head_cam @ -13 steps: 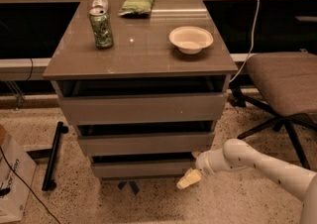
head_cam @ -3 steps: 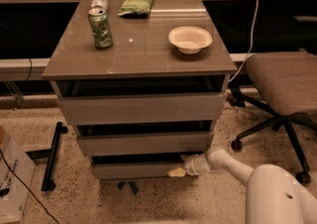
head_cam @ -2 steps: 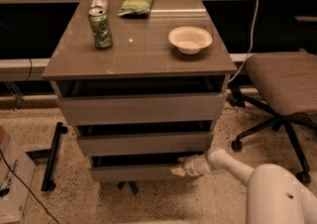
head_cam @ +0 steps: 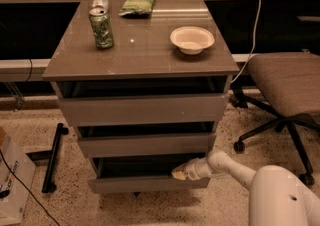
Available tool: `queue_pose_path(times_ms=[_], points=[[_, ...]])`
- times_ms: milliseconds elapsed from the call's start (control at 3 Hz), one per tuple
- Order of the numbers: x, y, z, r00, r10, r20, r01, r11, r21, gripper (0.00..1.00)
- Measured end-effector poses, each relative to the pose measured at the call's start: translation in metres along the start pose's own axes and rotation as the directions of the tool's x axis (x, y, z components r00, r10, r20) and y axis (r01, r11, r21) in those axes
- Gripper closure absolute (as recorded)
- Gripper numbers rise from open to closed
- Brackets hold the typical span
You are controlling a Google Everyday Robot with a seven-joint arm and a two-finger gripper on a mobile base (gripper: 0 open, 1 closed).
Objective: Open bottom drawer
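Observation:
The bottom drawer (head_cam: 145, 184) is the lowest of three glossy grey-taupe fronts on the cabinet. It stands pulled out a little, with a dark gap above its front panel. My gripper (head_cam: 180, 172) reaches in from the right on a white arm (head_cam: 235, 167) and sits at the top edge of the bottom drawer's front, near its right end, its yellowish tip over the dark opening.
The cabinet top (head_cam: 145, 45) holds a green can (head_cam: 102, 28), a green bag (head_cam: 137, 5) and a white bowl (head_cam: 192, 39). An office chair (head_cam: 285, 90) stands close on the right. A black bar (head_cam: 52, 157) and a cardboard box (head_cam: 12, 185) lie on the floor at left.
My gripper moved down and a little left to the bottom drawer's top edge. Since then the drawer front has come forward a little and the dark gap has widened.

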State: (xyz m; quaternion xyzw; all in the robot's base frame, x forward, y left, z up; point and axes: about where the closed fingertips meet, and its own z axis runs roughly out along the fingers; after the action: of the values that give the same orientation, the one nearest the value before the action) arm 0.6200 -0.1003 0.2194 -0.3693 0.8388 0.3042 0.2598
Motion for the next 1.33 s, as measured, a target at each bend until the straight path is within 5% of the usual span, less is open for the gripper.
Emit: queue_pose_path(times_ms=[333, 667, 1000, 1333], points=[[0.022, 0.024, -0.017, 0.997, 0.057, -0.041, -0.058, 0.9983, -0.003, 0.77], [0.038, 0.061, -0.005, 0.995, 0.065, -0.081, -0.07, 0.9957, -0.061, 0.45], [0.028, 0.054, -0.009, 0.996, 0.048, -0.082, -0.051, 0.9979, -0.04, 0.22], [0.007, 0.061, -0.025, 0.996, -0.039, -0.085, 0.036, 0.9989, -0.031, 0.0]])
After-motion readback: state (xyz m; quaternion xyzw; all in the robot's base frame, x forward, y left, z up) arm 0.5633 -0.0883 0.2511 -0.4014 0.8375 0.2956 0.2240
